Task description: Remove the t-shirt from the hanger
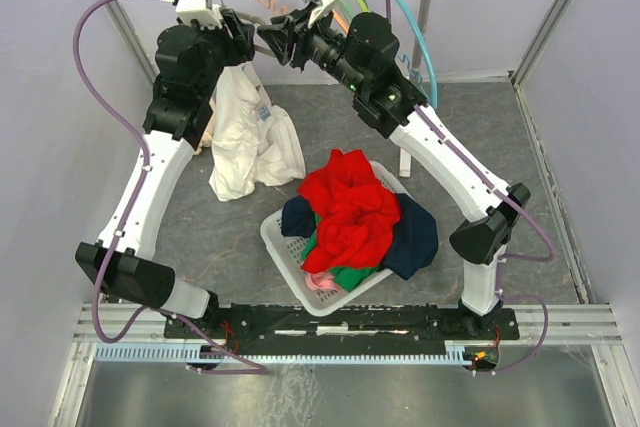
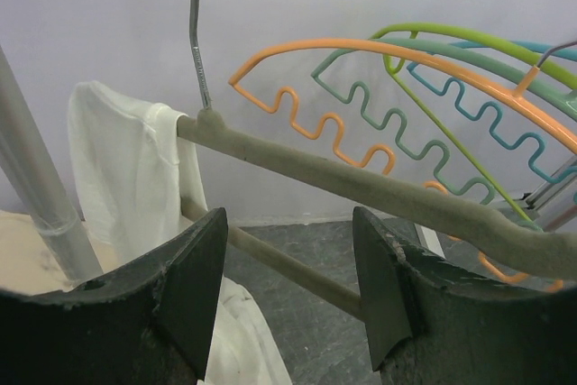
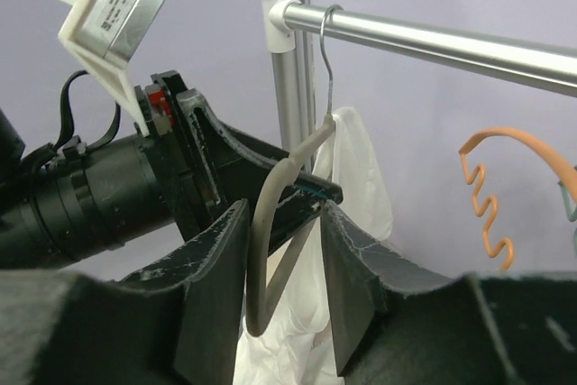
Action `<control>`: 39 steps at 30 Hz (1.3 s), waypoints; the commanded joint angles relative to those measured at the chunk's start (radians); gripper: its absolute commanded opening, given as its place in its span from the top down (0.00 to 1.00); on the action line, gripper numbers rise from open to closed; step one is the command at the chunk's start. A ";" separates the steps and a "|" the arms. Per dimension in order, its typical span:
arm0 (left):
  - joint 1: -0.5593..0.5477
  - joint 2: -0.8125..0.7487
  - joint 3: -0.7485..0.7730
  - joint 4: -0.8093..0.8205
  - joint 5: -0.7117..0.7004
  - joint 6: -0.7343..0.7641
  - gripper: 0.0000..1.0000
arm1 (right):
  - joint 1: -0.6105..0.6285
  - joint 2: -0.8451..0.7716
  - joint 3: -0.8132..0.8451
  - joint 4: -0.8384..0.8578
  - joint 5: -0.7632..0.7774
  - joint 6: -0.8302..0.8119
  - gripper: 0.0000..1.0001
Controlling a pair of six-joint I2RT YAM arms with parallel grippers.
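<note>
On seemingly felted hanger [image 2: 361, 182], white t-shirt [image 2: 122, 169]

Frame edge cuts hanger [image 2: 379, 191] end; left arm [image 1: 185, 67] hides t-shirt [image 1: 250, 137] top; my right gripper [image 3: 284, 223] hides lower hanger bend.

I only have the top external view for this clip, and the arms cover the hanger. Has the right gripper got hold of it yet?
Observer: Not gripped. In the right wrist view the grey hanger stands between the fingers of the right gripper, with a gap on one side.
Operator: How much of the t-shirt is on it?
Observer: The left wrist view shows the t-shirt draped over one shoulder only; the other arm is bare.
Operator: And the left gripper?
Observer: It is open, nothing clamped; the hanger's lower bar shows between its fingers.
</note>
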 commanded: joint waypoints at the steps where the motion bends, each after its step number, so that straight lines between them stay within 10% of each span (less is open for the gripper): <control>1: 0.000 -0.013 0.005 0.043 0.026 -0.022 0.36 | 0.007 0.018 0.067 0.008 0.047 -0.020 0.57; 24: 0.000 -0.216 -0.199 0.080 -0.119 -0.025 0.36 | 0.012 0.012 0.045 -0.006 0.110 -0.069 0.98; 39: 0.001 -0.269 -0.304 0.136 -0.197 -0.047 0.36 | 0.012 -0.127 -0.197 0.359 0.211 -0.103 0.98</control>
